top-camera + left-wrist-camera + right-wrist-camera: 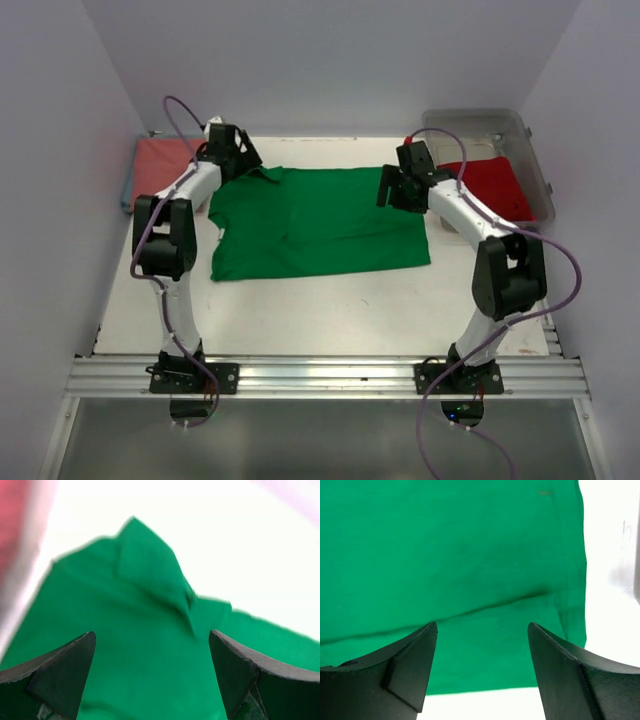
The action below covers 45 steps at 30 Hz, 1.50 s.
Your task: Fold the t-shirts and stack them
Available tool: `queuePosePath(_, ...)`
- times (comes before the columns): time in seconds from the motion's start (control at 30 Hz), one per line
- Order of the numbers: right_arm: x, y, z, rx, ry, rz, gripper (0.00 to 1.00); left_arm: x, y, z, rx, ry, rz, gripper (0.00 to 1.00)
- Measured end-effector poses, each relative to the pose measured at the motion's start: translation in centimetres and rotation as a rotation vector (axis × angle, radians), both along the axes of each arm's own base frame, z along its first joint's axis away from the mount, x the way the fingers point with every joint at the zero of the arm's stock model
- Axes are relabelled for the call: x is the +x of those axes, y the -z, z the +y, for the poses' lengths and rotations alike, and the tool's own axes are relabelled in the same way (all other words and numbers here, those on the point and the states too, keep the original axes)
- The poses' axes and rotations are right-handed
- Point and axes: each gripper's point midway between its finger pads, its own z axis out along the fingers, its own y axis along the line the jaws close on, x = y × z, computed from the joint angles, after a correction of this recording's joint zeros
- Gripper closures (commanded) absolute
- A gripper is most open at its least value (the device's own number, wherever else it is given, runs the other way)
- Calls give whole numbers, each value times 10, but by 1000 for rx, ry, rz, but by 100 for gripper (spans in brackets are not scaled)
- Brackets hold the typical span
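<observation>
Green shirt flat on the table, both grippers spread and empty: the fold is not yet begun.

The green shirt (320,225) lies opened out mid-table, its collar (155,565) at the middle of the left edge. The left gripper (240,158) hovers just above the sleeve at the far left corner and the right gripper (393,190) over the far right part, near the hem edge; both sets of jaws stand apart with nothing between them. The next move, I judge, calls for each to drop and pinch an edge, then carry it across evenly. The pink shirt (160,165) sits at the far left, possibly folded, though the view is too small to tell. The red shirt (490,185) waits in a clear bin (535,170) at the far right. The table (330,310) is white and smooth, boxed in by pale walls (330,60).
</observation>
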Motion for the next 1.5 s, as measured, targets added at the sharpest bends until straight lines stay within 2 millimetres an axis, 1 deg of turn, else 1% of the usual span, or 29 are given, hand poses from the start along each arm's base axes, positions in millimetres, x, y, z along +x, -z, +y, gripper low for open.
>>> queuePosePath(0.1, -8, -40, 10, 45, -45, -94, 22, 31, -5, 20, -25, -54, -35, 2)
queuePosePath(0.17, -18, -61, 13, 69, -69, -146, 22, 51, -7, 29, -43, -73, -59, 5)
queuePosePath(0.23, -30, -71, 15, 80, -88, -170, 22, 65, -4, 32, -59, -77, -74, 8)
queuePosePath(0.27, -36, -73, 14, 81, -94, -177, 22, 70, 1, 33, -73, -75, -74, 10)
queuePosePath(0.33, -45, -73, 12, 79, -97, -176, 23, 75, 16, 31, -100, -63, -60, 15)
queuePosePath(0.43, -54, -63, 7, 66, -94, -149, 23, 73, 45, 24, -145, -42, -9, 20)
queuePosePath(0.47, -56, -60, 6, 61, -93, -139, 23, 75, 50, 22, -158, -38, -10, 20)
queuePosePath(0.53, -60, -54, 4, 53, -91, -120, 23, 79, 45, 18, -188, -24, -30, 22)
queuePosePath(0.63, -64, -47, 0, 36, -83, -102, 23, 79, 48, 13, -219, -8, -31, 24)
queuePosePath(0.77, -66, -44, -2, 27, -77, -93, 25, 79, 50, 13, -251, 11, -63, 34)
queuePosePath(0.8, -66, -44, -2, 25, -76, -94, 25, 78, 50, 13, -259, 13, -68, 41)
queuePosePath(0.87, -66, -44, -3, 24, -75, -93, 27, 74, 54, 16, -276, 9, -69, 51)
queuePosePath(0.9, -66, -44, -3, 24, -75, -94, 28, 72, 55, 18, -284, 5, -70, 64)
queuePosePath(0.97, -66, -44, -3, 21, -72, -95, 31, 67, 59, 22, -301, 3, -62, 76)
queuePosePath(1.0, -65, -44, -4, 18, -70, -95, 31, 63, 63, 24, -322, -4, -59, 85)
queuePosePath(1.07, -65, -44, -5, 12, -65, -98, 32, 60, 66, 29, -341, -12, -63, 87)
queuePosePath(1.17, -65, -44, -6, 10, -64, -97, 32, 57, 67, 36, -363, -18, -68, 84)
queuePosePath(1.2, -65, -44, -6, 10, -64, -97, 32, 56, 66, 36, -371, -16, -69, 81)
queuePosePath(1.3, -65, -44, -6, 10, -64, -96, 34, 57, 66, 36, -376, -11, -71, 80)
queuePosePath(1.33, -65, -44, -6, 10, -64, -96, 34, 57, 65, 35, -378, -8, -73, 81)
queuePosePath(1.37, -65, -44, -6, 10, -64, -95, 35, 57, 65, 35, -379, -7, -73, 85)
queuePosePath(1.4, -66, -44, -6, 9, -64, -94, 35, 56, 65, 35, -378, -6, -72, 97)
queuePosePath(1.43, -66, -44, -6, 9, -64, -94, 36, 56, 65, 35, -382, -9, -71, 100)
queuePosePath(1.5, -66, -44, -6, 9, -64, -94, 37, 55, 66, 35, -383, -4, -69, 100)
